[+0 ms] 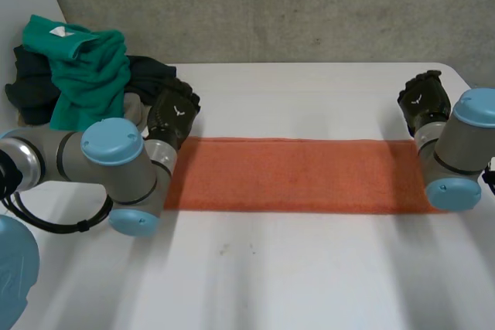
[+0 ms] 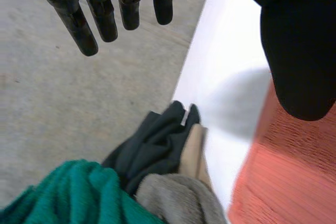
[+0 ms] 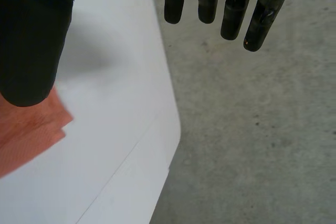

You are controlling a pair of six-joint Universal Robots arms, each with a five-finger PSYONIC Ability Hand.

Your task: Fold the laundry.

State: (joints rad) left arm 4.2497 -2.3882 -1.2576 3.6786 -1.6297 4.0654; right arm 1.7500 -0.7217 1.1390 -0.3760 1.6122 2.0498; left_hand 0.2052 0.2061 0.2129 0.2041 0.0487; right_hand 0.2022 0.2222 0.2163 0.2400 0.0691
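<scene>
Head view: the orange towel lies in a long strip across the white table, with the left hand by one short end and the right hand by the other. Left wrist view: its fingers hang straight, apart from the thumb, holding nothing, close to the laundry pile. Right wrist view: fingers likewise straight and empty. Uneven pinches at the ends could skew the next fold, I'd guess.

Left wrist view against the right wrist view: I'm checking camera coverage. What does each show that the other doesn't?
Left wrist, not right: the left hand, open, near a green cloth, dark garment and grey cloth. Right wrist, not left: the right hand, open, and the rounded corner of the table. Both: the orange towel on that table.
</scene>
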